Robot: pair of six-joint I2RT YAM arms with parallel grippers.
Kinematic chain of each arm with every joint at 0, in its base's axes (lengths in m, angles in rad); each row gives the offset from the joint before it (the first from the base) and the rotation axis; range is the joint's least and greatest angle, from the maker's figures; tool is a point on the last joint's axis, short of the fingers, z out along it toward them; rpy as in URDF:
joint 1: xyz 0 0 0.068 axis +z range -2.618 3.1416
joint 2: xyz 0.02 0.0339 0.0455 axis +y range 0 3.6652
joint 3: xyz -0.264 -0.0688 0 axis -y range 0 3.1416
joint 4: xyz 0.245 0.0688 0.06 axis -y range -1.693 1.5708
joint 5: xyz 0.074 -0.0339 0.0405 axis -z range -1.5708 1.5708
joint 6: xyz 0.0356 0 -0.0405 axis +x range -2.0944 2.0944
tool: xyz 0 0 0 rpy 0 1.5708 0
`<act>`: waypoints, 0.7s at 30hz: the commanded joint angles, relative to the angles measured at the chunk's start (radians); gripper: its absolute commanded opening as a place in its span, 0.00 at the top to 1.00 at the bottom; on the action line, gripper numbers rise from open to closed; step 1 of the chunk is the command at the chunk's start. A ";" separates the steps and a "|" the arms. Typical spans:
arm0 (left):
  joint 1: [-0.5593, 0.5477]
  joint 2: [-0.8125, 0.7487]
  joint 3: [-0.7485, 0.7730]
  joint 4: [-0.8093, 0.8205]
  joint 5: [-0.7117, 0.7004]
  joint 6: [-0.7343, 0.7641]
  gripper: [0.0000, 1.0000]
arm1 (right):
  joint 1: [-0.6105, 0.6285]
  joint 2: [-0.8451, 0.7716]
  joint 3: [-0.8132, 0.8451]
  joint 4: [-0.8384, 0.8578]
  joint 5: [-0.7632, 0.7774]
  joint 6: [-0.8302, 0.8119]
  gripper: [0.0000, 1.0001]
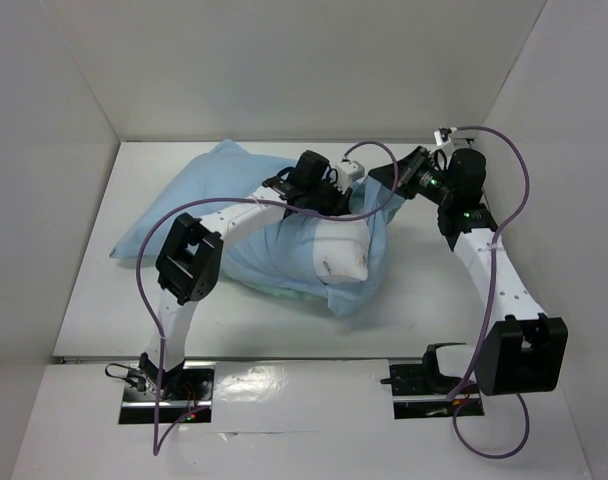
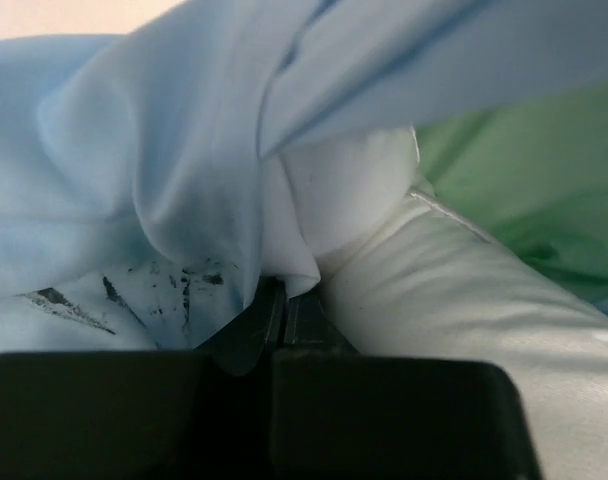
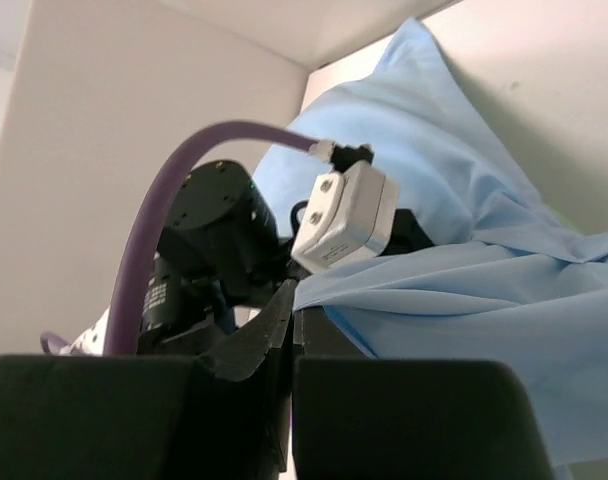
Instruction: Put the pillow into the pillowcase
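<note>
Pillow (image 1: 346, 258) sits mid-worktop (image 1: 434, 300), mostly inside the pillowcase (image 1: 219, 185). One white end bulges out of the mouth toward the arm bases. Left gripper (image 2: 281, 305) is pinched shut on the case's hem, right against the pillow. Right gripper (image 3: 290, 315) is closed too, on the blue edge as far as I can tell. Pillow looks light and squashy, so I'd shove it, not pinch. Case is thin, limp and likely slippery, so grip it at the hem, either side of the mouth.
</note>
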 commanded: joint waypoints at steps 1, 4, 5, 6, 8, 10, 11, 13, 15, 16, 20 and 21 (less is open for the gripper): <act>-0.002 0.116 -0.118 -0.376 0.026 -0.049 1.00 | -0.033 -0.121 0.170 0.483 -0.039 0.069 1.00; 0.009 0.069 -0.094 -0.350 0.026 -0.098 1.00 | -0.023 -0.180 0.100 0.240 -0.040 -0.052 1.00; 0.009 0.050 -0.094 -0.350 0.017 -0.109 1.00 | -0.023 -0.203 0.075 0.180 -0.017 -0.083 1.00; 0.009 0.020 -0.063 -0.341 -0.006 -0.130 1.00 | -0.023 -0.226 0.051 0.123 -0.006 -0.138 1.00; 0.009 -0.005 -0.034 -0.341 -0.027 -0.150 1.00 | -0.023 -0.285 0.003 -0.061 0.014 -0.197 1.00; 0.009 -0.037 0.009 -0.341 -0.062 -0.189 1.00 | -0.023 -0.312 -0.028 -0.166 0.042 -0.241 1.00; 0.018 -0.046 0.021 -0.332 -0.063 -0.212 1.00 | -0.023 -0.323 -0.058 -0.251 0.060 -0.255 1.00; 0.018 -0.065 0.052 -0.319 -0.078 -0.238 1.00 | -0.023 -0.334 -0.087 -0.335 0.086 -0.284 1.00; 0.018 -0.080 0.064 -0.286 -0.078 -0.265 1.00 | -0.023 -0.334 -0.144 -0.415 0.111 -0.293 1.00; 0.018 -0.091 0.064 -0.285 -0.089 -0.288 1.00 | -0.023 -0.323 -0.163 -0.428 0.111 -0.293 1.00; 0.018 -0.100 0.084 -0.275 -0.098 -0.322 1.00 | -0.023 -0.274 -0.180 -0.496 0.117 -0.324 0.63; 0.018 -0.100 0.084 -0.275 -0.098 -0.322 1.00 | -0.023 -0.274 -0.166 -0.519 0.143 -0.324 0.61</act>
